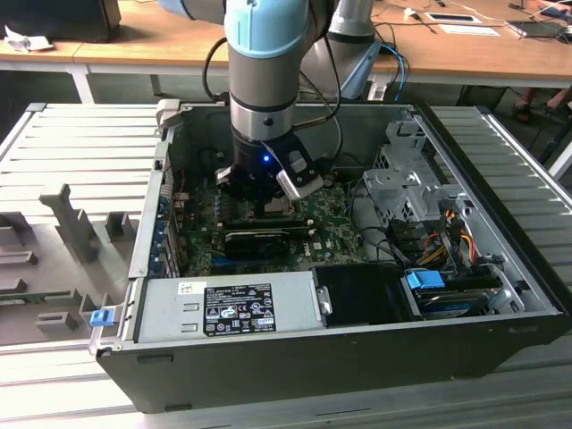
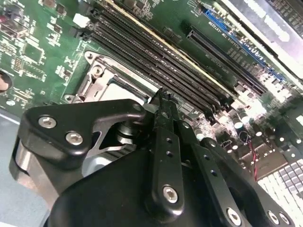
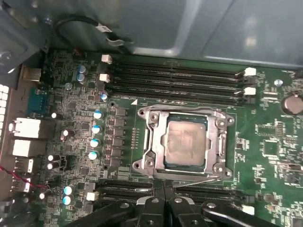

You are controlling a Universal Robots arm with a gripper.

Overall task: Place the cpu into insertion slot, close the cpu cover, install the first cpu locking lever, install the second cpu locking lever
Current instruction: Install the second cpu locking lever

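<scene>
While the cpu [image 3: 186, 144] sits in the slot [image 3: 154, 142] under the closed cover [image 3: 221, 140], I keep my shut, empty gripper [image 3: 163, 195] low beside the socket, near a thin locking lever.

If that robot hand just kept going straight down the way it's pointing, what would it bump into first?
Most likely the metal cover around the chip, at the edge nearest the hand, or its thin locking lever. Depth is hard to judge; it might land on the green board beside it.
</scene>
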